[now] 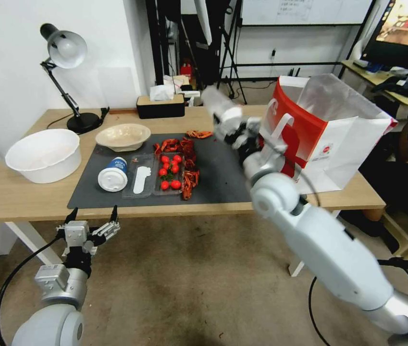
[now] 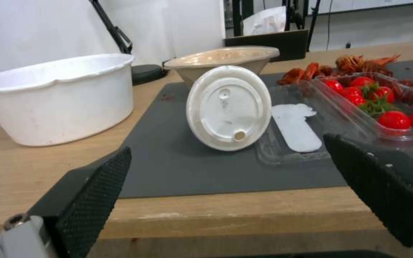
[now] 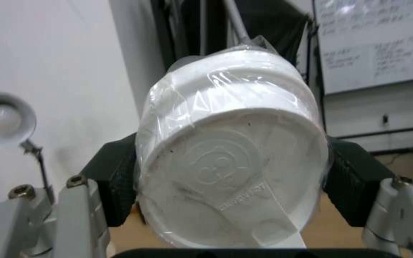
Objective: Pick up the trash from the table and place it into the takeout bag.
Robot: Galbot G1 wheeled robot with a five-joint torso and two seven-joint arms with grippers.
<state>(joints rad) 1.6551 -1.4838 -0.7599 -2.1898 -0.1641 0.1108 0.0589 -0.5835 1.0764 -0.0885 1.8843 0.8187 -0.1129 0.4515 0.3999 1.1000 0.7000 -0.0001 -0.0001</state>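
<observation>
Head view: the right gripper (image 1: 230, 126) is raised above the dark-grey mat (image 1: 218, 178), just beside the near red side of the takeout bag (image 1: 331, 127), which stands open on the table (image 1: 16, 192) at the mat's far-right end. Its two black pads are clamped on the sides of a translucent white-lidded cup (image 3: 230, 165) wrapped in clear film; in the right wrist view the lid faces the camera and a pad (image 3: 113, 179) presses each flank.

On the mat, a white-lidded blue tub (image 1: 113, 174) lies on its side near the mat's left end, its lid turned toward the table's near edge. Just beside it sits a clear plastic tray (image 1: 154, 174) holding a white utensil in one half and red cherry tomatoes in the other. Red crayfish shells (image 1: 184, 163) lie along the tray's far and right sides. A shallow beige paper bowl (image 1: 123, 136) rests at the mat's far-left corner, and a large white bowl (image 1: 43, 154) stands on bare wood left of the mat.

The left gripper (image 1: 92, 222) hovers just off the table's near edge, slightly above table height, in front of the mat's left end, fingers spread apart and holding nothing; the left wrist view looks between them straight at the tub's lid.
</observation>
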